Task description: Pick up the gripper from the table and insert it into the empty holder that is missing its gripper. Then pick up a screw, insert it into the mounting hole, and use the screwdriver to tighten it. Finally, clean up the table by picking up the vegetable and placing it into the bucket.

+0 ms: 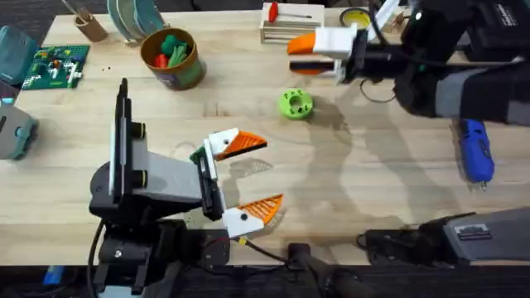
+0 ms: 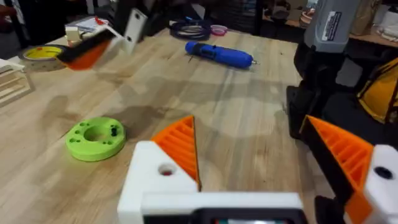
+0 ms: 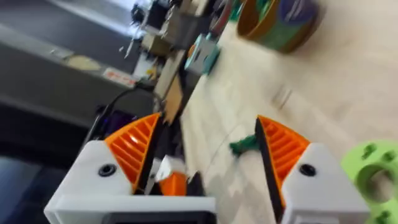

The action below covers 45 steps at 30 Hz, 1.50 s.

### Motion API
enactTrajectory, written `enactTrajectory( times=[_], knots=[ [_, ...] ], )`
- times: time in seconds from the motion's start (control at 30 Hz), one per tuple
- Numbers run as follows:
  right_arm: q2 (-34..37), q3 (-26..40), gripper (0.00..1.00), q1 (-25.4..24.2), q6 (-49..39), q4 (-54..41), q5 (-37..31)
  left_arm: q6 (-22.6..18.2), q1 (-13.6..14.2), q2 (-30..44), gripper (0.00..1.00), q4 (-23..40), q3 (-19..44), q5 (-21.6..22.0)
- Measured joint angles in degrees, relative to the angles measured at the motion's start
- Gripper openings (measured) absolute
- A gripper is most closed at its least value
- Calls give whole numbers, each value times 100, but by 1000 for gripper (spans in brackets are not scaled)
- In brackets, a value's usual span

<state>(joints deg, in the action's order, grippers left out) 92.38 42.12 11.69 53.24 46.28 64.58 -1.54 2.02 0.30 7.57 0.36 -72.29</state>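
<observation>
Worktop [image 1: 348, 190] of pale wood carries both arms' reach. At about 7 o'clock of the overhead view the left gripper [image 1: 252, 178] rests low, its white fingers with orange ribbed pads spread wide apart and pinching nothing. The vegetable [image 1: 197, 155], a small dark green piece, lies on the wood just beside the left gripper's upper finger; it also shows as a dark green scrap between the right gripper's pads in the right wrist view [image 3: 244, 145]. At about 1 o'clock the right gripper [image 1: 308, 55] hangs above the worktop, pointing toward 9 o'clock, its orange pads spread and holding nothing. A lime green ring disc [image 1: 295, 103] sits just below it, near 12 o'clock of the worktop's middle. The bucket [image 1: 172, 58], orange-rimmed with a green label, stands at about 11 o'clock with red, orange and green toy pieces inside. The screwdriver [image 1: 476, 149], bright blue, lies at about 3 o'clock, well apart from both grippers. A wooden rack [image 1: 291, 23] with a red-handled tool stands at 12 o'clock near the far edge.
</observation>
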Motion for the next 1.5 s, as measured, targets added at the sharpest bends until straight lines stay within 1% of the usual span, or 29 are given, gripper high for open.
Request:
enactTrajectory(
  times=[0.1,0.23,0.33,0.43,0.57,0.67,0.8,0.9,0.97,1.03,1.27,1.4,1.5],
  knots=[
    [0,396,891,-58,-494,-728,-287,0,0,2,993,0,0,0],
    [0,995,891,-58,-1371,-2066,-792,0,0,2,993,0,0,-2],
    [0,1393,891,-58,-1999,-2719,-1072,0,0,2,992,0,0,-2],
    [-82,1738,892,-58,-2666,-3627,-1488,0,0,2,993,0,0,-2],
    [-605,1863,892,-58,-3714,-5125,-2336,0,0,2,993,0,0,-4],
    [-1129,1875,893,-58,-4300,-5857,-2896,0,0,0,992,20,0,-18],
    [-1817,1920,894,8,-4790,-6868,-3609,-2,0,2,993,55,0,-66],
    [-2079,1942,894,271,-4970,-7472,-4161,-2,0,0,993,59,0,-102],
    [-2081,1944,894,518,-5041,-7729,-4471,-1,0,0,993,61,0,-121],
    [-2008,1944,894,740,-5080,-7798,-4677,0,0,2,993,61,0,-126],
    [-1713,1944,892,1103,-5139,-7828,-4968,-1,0,2,993,61,0,-129],
    [-1398,1944,893,1340,-5142,-7825,-5045,-1,0,1,993,61,0,-129],
    [-1103,1944,893,1568,-5157,-7811,-5257,-1,0,2,993,61,0,-128]
  ],
)
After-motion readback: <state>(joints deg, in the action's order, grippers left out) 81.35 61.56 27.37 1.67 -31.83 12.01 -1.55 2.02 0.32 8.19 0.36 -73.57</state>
